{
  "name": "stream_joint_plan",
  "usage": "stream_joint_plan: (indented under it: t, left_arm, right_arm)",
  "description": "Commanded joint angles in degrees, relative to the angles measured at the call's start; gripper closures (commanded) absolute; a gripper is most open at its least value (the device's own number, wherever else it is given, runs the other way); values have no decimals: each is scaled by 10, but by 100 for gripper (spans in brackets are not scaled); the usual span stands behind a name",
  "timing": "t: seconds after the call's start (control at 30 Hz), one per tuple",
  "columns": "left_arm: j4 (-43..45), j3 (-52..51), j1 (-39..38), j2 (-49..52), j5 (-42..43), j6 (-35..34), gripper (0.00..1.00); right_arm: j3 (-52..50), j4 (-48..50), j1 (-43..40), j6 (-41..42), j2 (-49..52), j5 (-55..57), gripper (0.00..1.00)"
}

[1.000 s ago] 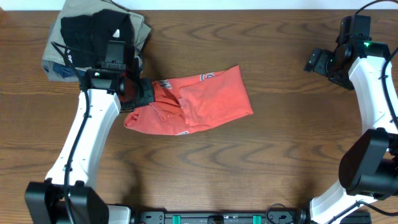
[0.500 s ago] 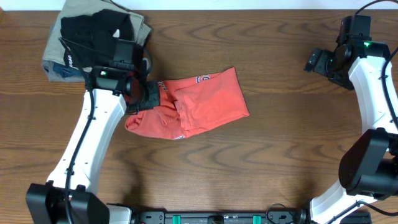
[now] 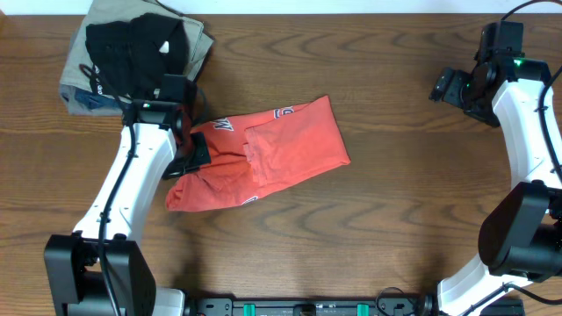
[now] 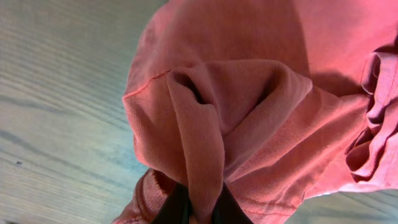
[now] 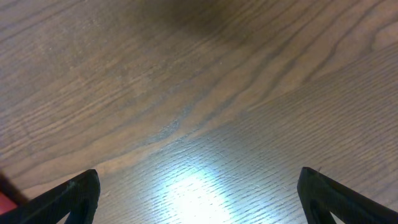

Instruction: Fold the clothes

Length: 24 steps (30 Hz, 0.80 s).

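Observation:
The red-orange T-shirt [image 3: 263, 154] lies half folded in the middle of the table, white lettering showing at its upper edge. My left gripper [image 3: 195, 151] is shut on a pinched fold of the T-shirt [image 4: 205, 149] at its left end; the black fingers [image 4: 200, 208] clamp the cloth at the bottom of the left wrist view. My right gripper [image 3: 450, 86] is open and empty at the far right of the table, well away from the shirt; its two finger tips [image 5: 199, 193] frame bare wood.
A folded black garment [image 3: 132, 48] lies on a folded khaki garment [image 3: 83, 75] at the back left corner, just behind my left arm. The wooden table [image 3: 395, 228] spreads to the right and front.
My left gripper has pulled the shirt's left end toward the front left. The shirt's left part now stretches lower and its right part has shifted slightly left. The right arm has not moved.

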Motion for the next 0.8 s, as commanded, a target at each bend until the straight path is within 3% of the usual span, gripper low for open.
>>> stream_joint_plan:
  t: [0.0,0.17,0.27,0.43,0.77]
  left_arm:
    - [-8,-15,9,2,-19,-15,92]
    - [-7,-37,9,2,-19,-15,76]
    - [-5,-54,9,2,-19,-15,47]
    - [1,-62,14,2,-20,-15,24]
    - [26,-62,103,4,-19,1,5]
  right_arm:
    - [-2,-1,-2,8,1,6,1]
    - [-2,-1,-2,8,1,6,1]
    - [-2,-1,-2,8,1,6,1]
    - [-2,-1,-2,8,1,6,1]
    - [-2,-1,-2,8,1,6,1]
